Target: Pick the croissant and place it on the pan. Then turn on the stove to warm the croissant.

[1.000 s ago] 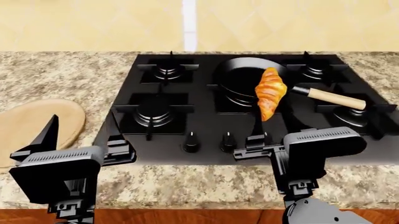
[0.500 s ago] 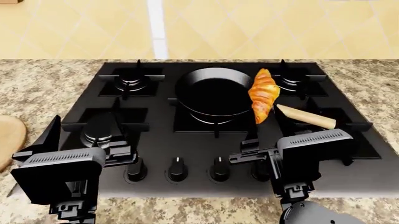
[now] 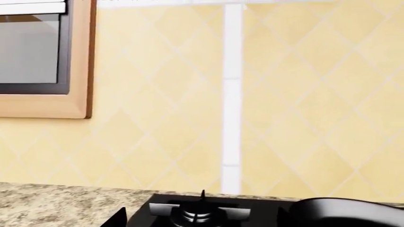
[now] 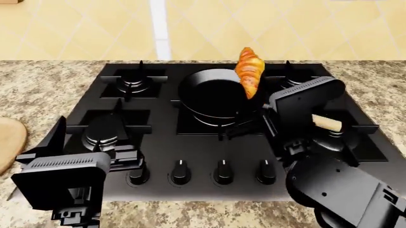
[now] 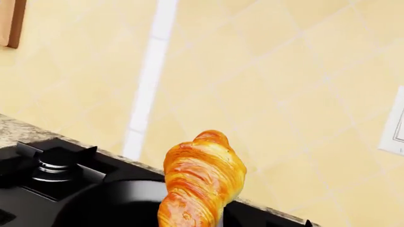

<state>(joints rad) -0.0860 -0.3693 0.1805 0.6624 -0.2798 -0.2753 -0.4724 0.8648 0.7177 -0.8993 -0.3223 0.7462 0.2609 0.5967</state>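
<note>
A home kitchen is showing here, rendered in simulation. A black five-burner gas stove with a row of knobs is sitting flush in a speckled granite countertop, backed by a yellow diamond-tiled wall. A wood-framed window (or perhaps a cabinet door) is hanging on that wall, and a black frying pan is resting on the centre burner.

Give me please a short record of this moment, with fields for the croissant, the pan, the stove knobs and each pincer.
croissant: upright, at the pan's right rim, above the right pincer
pan: black, on the centre burner, nothing inside it
stove: black cooktop, five burners
knobs: a row along the front edge, no pincer touches them
left pincer: open, low at the stove's front left
right pincer: holding the croissant
</note>
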